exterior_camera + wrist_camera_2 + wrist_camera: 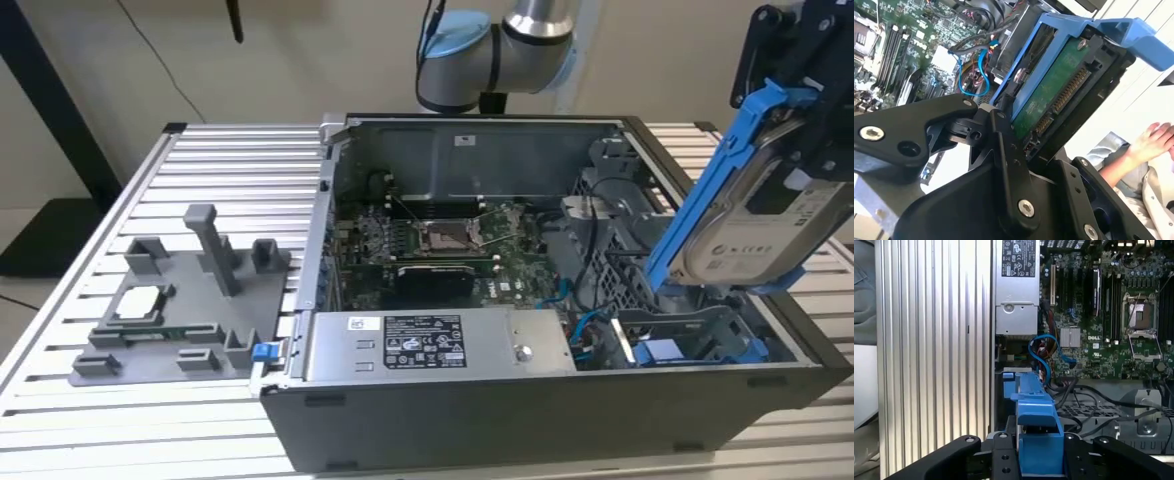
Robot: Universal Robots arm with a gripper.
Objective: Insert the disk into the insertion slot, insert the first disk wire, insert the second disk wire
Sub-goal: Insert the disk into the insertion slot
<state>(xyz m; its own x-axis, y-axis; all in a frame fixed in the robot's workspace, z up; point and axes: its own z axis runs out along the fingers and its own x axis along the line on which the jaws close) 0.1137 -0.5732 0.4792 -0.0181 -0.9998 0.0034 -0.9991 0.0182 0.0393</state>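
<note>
My gripper (798, 120) is shut on the disk (747, 215), a silver drive with a white label in a blue carrier frame (727, 150). The disk hangs tilted, nearly on edge, above the case's corner at the exterior view's right. Below it, the insertion slot (694, 325) is a grey bay with blue tabs (663, 352). The second wrist view shows the disk's green circuit board (1054, 95) and connector between the black fingers (1004, 145). In the first wrist view the carrier (1036, 432) sits between the fingers. A thin blue disk wire (587, 322) (1046, 347) loops loose beside the bay.
The open grey computer case (534, 400) lies on a slatted metal table (227, 180). Inside are the motherboard (441, 235) and the labelled power-supply box (427, 345). A grey fixture (187, 300) stands at the exterior view's left. A person's hand (1154, 140) shows beyond the disk.
</note>
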